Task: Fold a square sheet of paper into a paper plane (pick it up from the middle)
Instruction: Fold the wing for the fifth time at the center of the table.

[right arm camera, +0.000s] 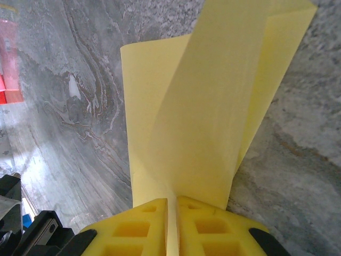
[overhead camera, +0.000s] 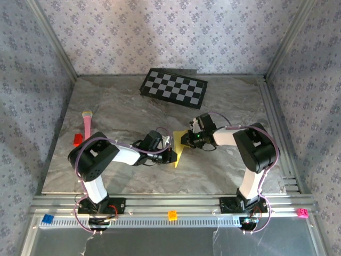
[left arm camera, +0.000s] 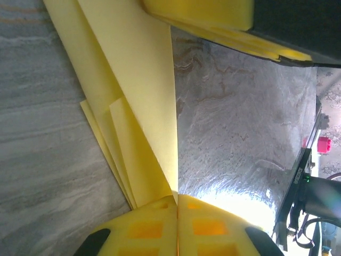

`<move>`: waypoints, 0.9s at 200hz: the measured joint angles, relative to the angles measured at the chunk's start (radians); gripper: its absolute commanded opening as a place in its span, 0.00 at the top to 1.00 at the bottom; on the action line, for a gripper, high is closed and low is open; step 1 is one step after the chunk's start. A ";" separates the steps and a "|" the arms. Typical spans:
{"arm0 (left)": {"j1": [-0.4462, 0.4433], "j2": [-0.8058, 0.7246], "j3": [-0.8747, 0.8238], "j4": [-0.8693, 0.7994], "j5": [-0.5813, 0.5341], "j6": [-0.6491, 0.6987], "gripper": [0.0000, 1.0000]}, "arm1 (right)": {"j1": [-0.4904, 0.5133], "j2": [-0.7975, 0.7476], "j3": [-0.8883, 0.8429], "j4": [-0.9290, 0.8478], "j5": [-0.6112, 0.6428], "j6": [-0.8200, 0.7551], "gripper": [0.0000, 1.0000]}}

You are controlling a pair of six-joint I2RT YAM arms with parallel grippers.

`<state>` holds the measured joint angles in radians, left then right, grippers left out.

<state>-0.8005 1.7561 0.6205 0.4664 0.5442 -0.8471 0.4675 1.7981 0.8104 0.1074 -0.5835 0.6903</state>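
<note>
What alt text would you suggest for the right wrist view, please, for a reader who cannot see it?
The right gripper, shut at the bottom edge, pinches a folded yellow sheet of paper that fans upward. Behind it lies a grey marbled table, with a red object at the left edge.

The sheet of paper point(overhead camera: 179, 151) sits at the middle of the table point(overhead camera: 229, 106), pinched from the left by the left gripper point(overhead camera: 171, 156) and from the right, slightly farther back, by the right gripper point(overhead camera: 186, 140). Behind them, near the far edge, lies the checkerboard point(overhead camera: 173, 88). A stick-shaped object point(overhead camera: 86, 124) lies at the table's left side with a small block point(overhead camera: 78, 140) just beside its near end.
</note>
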 measured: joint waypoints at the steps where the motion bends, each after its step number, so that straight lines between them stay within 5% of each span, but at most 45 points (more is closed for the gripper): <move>1: 0.000 0.000 0.000 0.000 0.000 0.000 0.87 | 0.000 0.000 0.000 0.000 0.000 0.000 0.85; 28: -0.002 -0.004 0.000 0.000 0.005 0.000 0.86 | 0.000 0.000 0.000 0.000 0.000 0.000 0.85; 59: -0.006 -0.005 -0.001 -0.018 0.004 -0.002 0.98 | 0.000 0.000 0.000 0.000 0.001 0.000 0.85; 102: -0.007 -0.006 -0.002 -0.018 0.008 -0.002 0.86 | 0.001 0.000 0.000 -0.002 0.003 0.000 0.85; 131: -0.010 -0.015 -0.007 -0.019 0.010 0.000 0.87 | 0.002 0.000 0.002 -0.005 0.005 0.000 0.85; 147: -0.011 -0.017 -0.010 -0.025 0.010 -0.003 1.00 | 0.002 0.000 0.002 -0.005 0.005 0.000 0.85; 180: -0.013 -0.019 -0.015 -0.027 0.009 0.000 0.95 | 0.003 0.000 0.003 -0.007 0.008 0.000 0.85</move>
<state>-0.8139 1.7367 0.6056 0.4389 0.5529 -0.8471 0.4706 1.7981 0.8135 0.1005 -0.5755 0.6907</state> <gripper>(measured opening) 0.065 0.145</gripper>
